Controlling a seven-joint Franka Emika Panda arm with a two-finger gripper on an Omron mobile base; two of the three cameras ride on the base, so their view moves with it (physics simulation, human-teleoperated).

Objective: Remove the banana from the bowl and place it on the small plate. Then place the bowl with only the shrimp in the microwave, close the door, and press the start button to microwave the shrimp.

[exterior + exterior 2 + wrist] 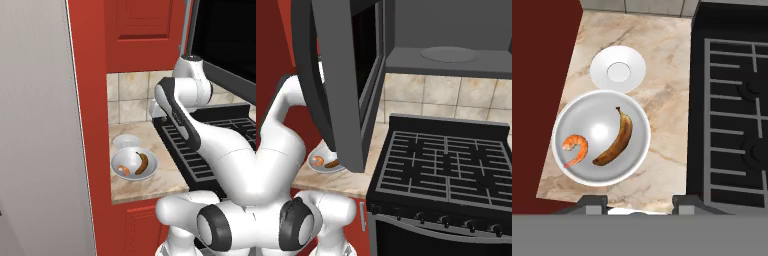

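bananas: one banana [615, 139]
shrimps: one shrimp [575, 147]
bowls: one bowl [637, 120]
plates: one small plate [602, 75]
stoves: one stove [732, 110]

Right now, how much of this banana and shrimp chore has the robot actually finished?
Nothing looks finished yet. The banana lies beside the shrimp in the bowl, and the small plate next to it is bare. The microwave door already stands open. The hand hangs over the bowl, holding nothing. Left: banana to plate, bowl into the microwave, door shut, start pressed.
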